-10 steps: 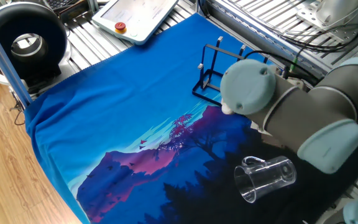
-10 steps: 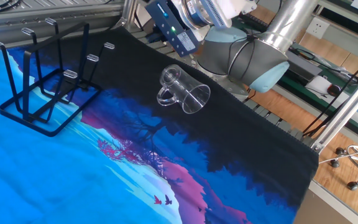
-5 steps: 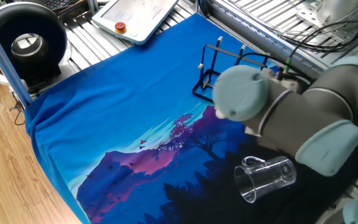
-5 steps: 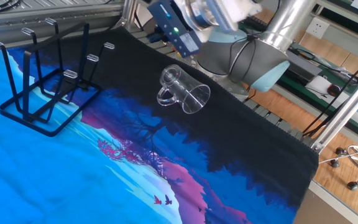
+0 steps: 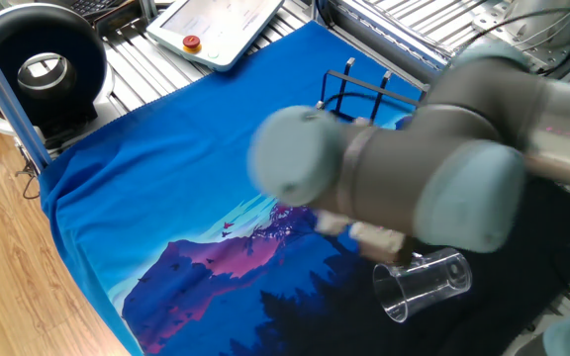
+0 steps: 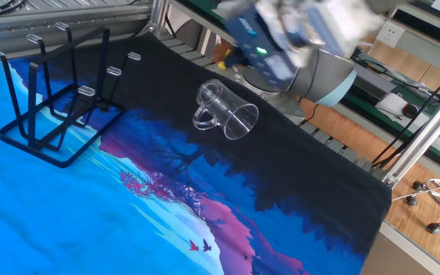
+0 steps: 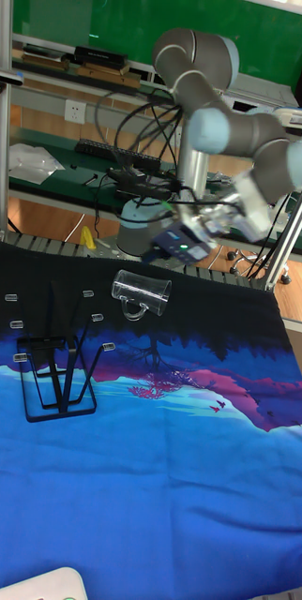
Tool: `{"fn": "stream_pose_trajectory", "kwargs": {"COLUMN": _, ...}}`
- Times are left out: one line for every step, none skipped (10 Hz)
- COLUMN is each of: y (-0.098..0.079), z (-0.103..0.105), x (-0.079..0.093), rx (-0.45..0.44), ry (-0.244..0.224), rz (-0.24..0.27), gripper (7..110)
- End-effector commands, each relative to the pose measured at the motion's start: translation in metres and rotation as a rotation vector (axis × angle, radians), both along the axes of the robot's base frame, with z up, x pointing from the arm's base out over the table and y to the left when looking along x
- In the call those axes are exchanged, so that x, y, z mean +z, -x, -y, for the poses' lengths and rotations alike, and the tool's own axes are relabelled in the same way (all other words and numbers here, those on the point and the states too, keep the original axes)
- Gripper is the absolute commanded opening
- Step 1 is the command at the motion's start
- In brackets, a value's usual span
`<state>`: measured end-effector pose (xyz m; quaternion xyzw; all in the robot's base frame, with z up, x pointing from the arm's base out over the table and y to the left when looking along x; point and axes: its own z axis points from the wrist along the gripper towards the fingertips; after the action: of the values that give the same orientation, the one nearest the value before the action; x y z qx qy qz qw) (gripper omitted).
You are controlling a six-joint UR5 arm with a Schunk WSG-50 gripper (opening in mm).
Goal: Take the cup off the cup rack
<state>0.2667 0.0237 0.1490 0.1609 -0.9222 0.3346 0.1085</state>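
The clear cup [image 5: 426, 284] [image 6: 226, 111] [image 7: 140, 291] lies on its side on the dark part of the printed cloth, handle down, and nothing touches it. The black wire cup rack [image 6: 32, 107] [image 7: 59, 413] stands upright to its left with bare pegs; in one fixed view the arm partly hides the cup rack [image 5: 349, 84]. My gripper [image 7: 173, 246] hangs above and behind the cup, apart from it. Motion blur smears the wrist in every view, so its fingers do not show clearly.
A blue mountain-print cloth [image 5: 186, 168] covers the table. A white teach pendant [image 5: 221, 25] and a black round device [image 5: 43, 64] sit beyond its far edge. An aluminium post [image 6: 426, 130] stands at the right. The arm's elbow [image 5: 384, 183] looms over the cloth.
The arm has swung fast: the elbow moved left and forward over the cloth, and the wrist moved right and away. Cup and rack have stayed put.
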Motion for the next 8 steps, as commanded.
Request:
{"fn": "stream_pose_trajectory", "kwargs": {"y": 0.01, "z": -0.05, "x": 0.001, "rx": -0.063, "ry": 0.014, "rz": 0.009, "gripper": 7}}
{"fn": "stream_pose_trajectory", "kwargs": {"y": 0.0, "z": -0.051, "x": -0.01, "rx": -0.053, "ry": 0.007, "rz": 0.02, "gripper": 7}}
{"fn": "stream_pose_trajectory", "kwargs": {"y": -0.004, "z": -0.063, "x": -0.026, "rx": -0.043, "ry": -0.029, "rz": 0.008, "gripper": 7}}
{"fn": "stream_pose_trajectory", "kwargs": {"y": -0.008, "z": -0.061, "x": -0.039, "rx": -0.041, "ry": -0.005, "rz": 0.015, "gripper": 7}}
{"fn": "stream_pose_trajectory", "kwargs": {"y": -0.011, "z": -0.059, "x": -0.056, "rx": -0.04, "ry": -0.005, "rz": 0.033, "gripper": 22}}
{"fn": "stream_pose_trajectory", "kwargs": {"y": -0.014, "z": -0.054, "x": -0.063, "rx": -0.034, "ry": -0.006, "rz": 0.037, "gripper": 22}}
{"fn": "stream_pose_trajectory", "kwargs": {"y": -0.019, "z": -0.049, "x": -0.065, "rx": -0.021, "ry": 0.004, "rz": 0.041, "gripper": 22}}
{"fn": "stream_pose_trajectory", "kwargs": {"y": -0.015, "z": -0.05, "x": -0.069, "rx": -0.021, "ry": -0.004, "rz": 0.019, "gripper": 44}}
